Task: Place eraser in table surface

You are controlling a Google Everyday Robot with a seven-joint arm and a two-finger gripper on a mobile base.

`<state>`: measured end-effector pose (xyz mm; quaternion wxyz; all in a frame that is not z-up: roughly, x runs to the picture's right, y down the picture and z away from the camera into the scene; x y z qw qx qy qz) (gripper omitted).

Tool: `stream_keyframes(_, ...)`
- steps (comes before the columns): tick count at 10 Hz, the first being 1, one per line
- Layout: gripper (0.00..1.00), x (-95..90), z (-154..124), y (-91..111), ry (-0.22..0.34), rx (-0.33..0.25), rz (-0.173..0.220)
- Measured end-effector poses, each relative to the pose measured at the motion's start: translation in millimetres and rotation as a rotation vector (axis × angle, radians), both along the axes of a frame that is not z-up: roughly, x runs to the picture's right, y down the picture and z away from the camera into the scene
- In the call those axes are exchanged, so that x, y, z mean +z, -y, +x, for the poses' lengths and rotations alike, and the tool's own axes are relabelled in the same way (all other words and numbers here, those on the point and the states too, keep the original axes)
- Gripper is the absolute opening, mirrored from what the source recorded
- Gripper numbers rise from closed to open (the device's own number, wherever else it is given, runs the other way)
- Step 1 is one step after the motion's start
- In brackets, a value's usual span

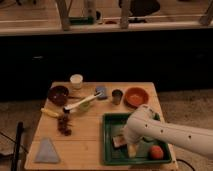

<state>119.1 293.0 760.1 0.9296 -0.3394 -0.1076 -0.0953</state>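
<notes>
Pincer (132,148) down inside green tray (107,150), eraser (119,141) just beside it, long axis unclear

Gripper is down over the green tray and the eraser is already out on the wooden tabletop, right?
No. The camera view shows the eraser lying inside the green tray, beside the gripper, not on the table surface. The gripper is over the tray as you said.
</notes>
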Motion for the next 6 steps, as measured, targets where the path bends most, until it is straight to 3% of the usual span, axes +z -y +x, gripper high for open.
stream_keyframes(6, 0.13, 12.9, -6, 3, 0.014, -0.011, -0.015)
